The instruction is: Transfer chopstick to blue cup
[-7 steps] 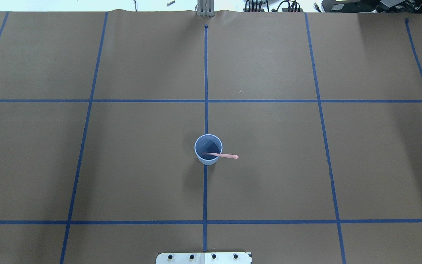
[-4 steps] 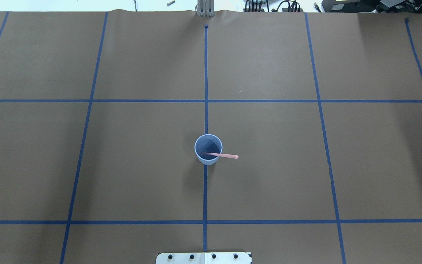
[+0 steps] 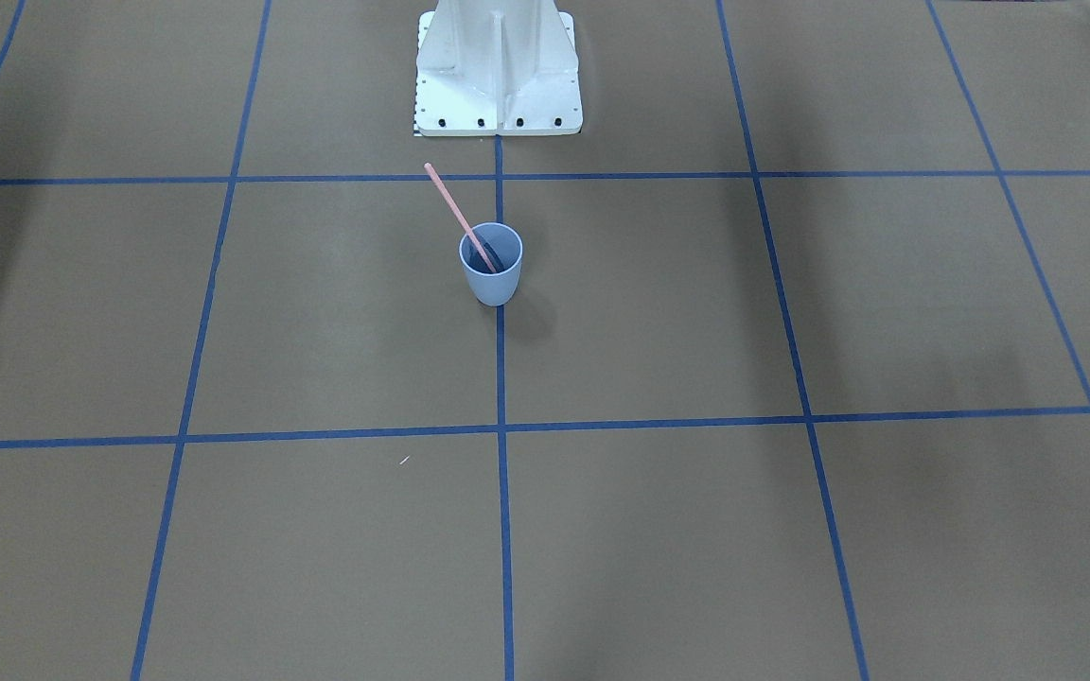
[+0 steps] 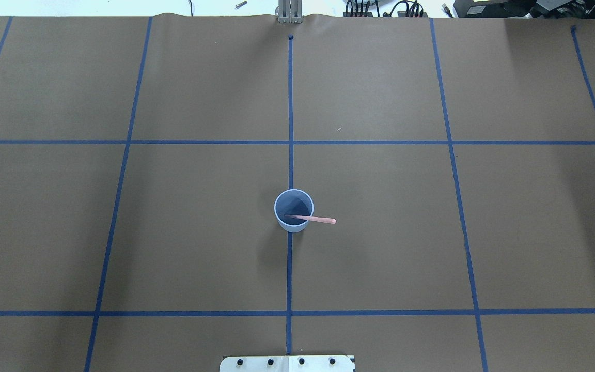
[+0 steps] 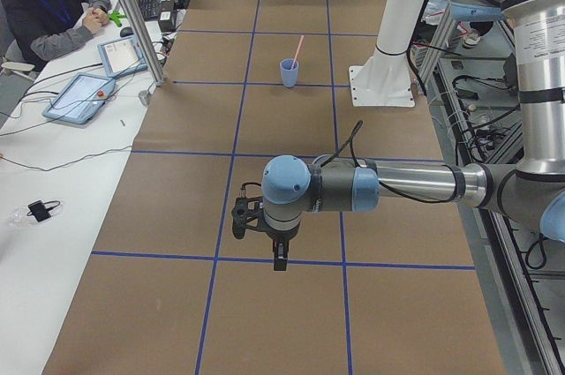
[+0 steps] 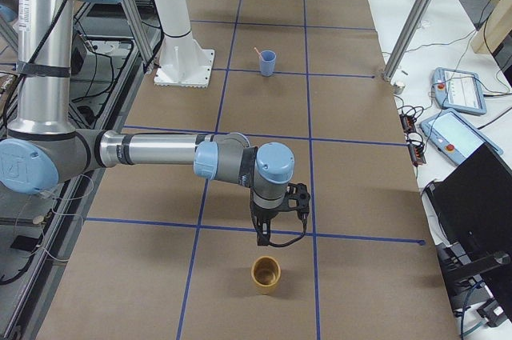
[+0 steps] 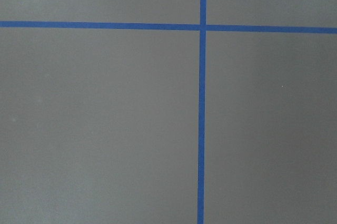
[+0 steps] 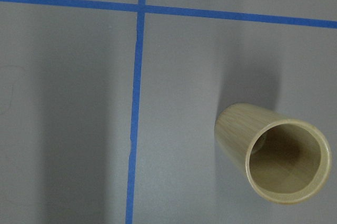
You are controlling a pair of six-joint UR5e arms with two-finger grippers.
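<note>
Covering the long table, brown paper is divided into a grid by blue tape lines. Past its far edge the overhead view cuts off cables and dark equipment too small to identify. The white pedestal is cropped at the top of the front view. Just in front of it, on the centre line, stands the blue cup with the chopstick tilted inside it. The chopstick's lower end is lost in the dark interior and its upper end leans over the rim toward the robot's right. The left gripper hangs above the paper at the left end of the table. It appears only from the side, so whether its fingers are spread or closed cannot be told, and its wrist view shows only paper and tape. The same holds for the right gripper, which hangs near a wooden cup at the right end. Both are well apart from the blue cup. A person sits at a white desk with tablets.
</note>
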